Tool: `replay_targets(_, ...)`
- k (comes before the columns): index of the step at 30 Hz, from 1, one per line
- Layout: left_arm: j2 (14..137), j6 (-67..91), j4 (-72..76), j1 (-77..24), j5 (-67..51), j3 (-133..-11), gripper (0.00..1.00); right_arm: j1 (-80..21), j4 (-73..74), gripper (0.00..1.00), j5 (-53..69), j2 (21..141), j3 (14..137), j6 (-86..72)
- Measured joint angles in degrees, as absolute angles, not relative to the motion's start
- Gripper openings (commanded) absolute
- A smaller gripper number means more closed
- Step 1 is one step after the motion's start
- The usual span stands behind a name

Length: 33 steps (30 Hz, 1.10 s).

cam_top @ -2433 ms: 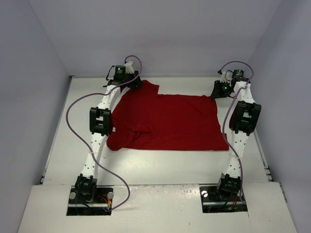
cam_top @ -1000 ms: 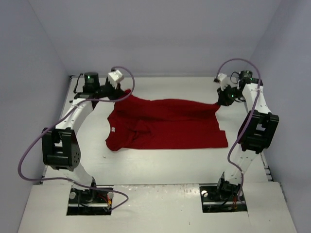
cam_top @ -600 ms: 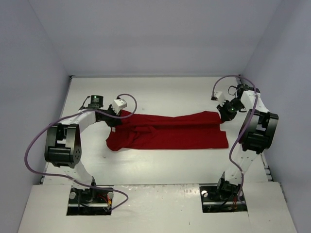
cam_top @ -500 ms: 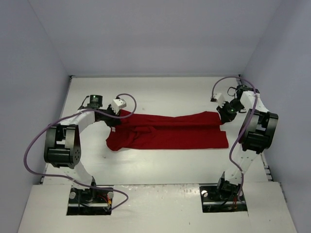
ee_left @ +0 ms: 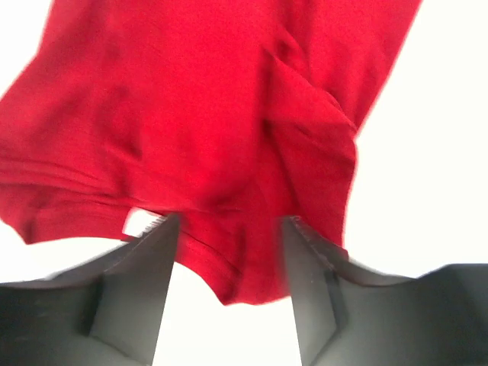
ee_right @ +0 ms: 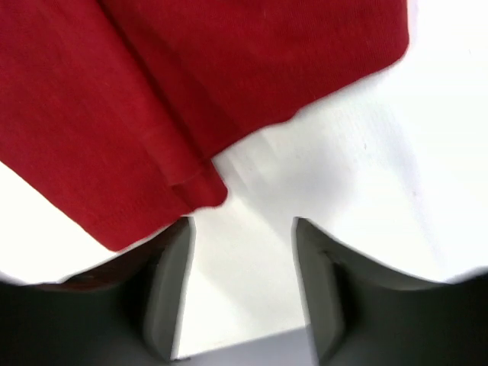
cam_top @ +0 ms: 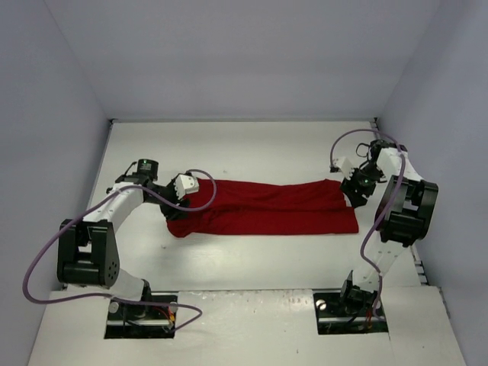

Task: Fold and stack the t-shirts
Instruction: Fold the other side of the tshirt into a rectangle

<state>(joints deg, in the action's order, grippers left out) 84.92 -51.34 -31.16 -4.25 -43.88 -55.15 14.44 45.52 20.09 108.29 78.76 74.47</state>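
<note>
The red t-shirt point(cam_top: 267, 207) lies folded in a long band across the middle of the table point(cam_top: 252, 145). Left tool point(ee_left: 227, 229) gapes over its left end, right tool point(ee_right: 242, 229) gapes just off its right corner, neither gripping.

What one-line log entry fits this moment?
shirt: folded band, flat on table | left tool: open over shirt's left end | right tool: open at right end, no cloth between
</note>
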Motion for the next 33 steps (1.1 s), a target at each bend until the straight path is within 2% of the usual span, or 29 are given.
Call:
replay_targets(2, 84.87, -54.33, -33.74, -4.27, -43.61, -54.31, 0.71, 14.44, 45.63, 0.69, 18.86, 107.96, 78.88, 74.68)
replay_targets(5, 82.58, -59.56, -36.46, -4.24, -42.97, -52.16, 0.76, 14.44, 46.20, 0.71, 17.81, 107.38, 79.81, 74.75)
replay_targets(10, 75.85, -62.67, -39.62, -3.14, -44.49, -51.31, 0.75, 14.46, 47.16, 0.67, 19.60, 104.86, 83.11, 74.61)
replay_targets(13, 77.81, -57.19, -38.47, -2.06, -46.38, -57.06, 0.72, 14.59, 47.56, 0.56, 23.19, 103.23, 86.38, 73.59)
replay_targets(17, 87.28, -45.62, -34.79, -2.44, -47.85, -68.21, 0.58, 14.16, 48.31, 0.35, 29.95, 103.77, 91.91, 69.47)
replay_targets(18, 90.57, -42.72, -33.70, -3.01, -47.64, -71.08, 0.57, 13.85, 48.21, 0.32, 31.29, 104.43, 93.32, 68.14)
replay_targets(24, 106.96, -28.78, -30.66, -7.35, -46.40, -82.45, 0.61, 10.24, 47.91, 0.34, 36.83, 110.71, 96.13, 62.30)
replay_targets(33, 118.71, -18.73, -29.98, -12.18, -49.12, -91.91, 0.59, 7.79, 48.21, 0.35, 38.98, 114.61, 95.72, 59.37)
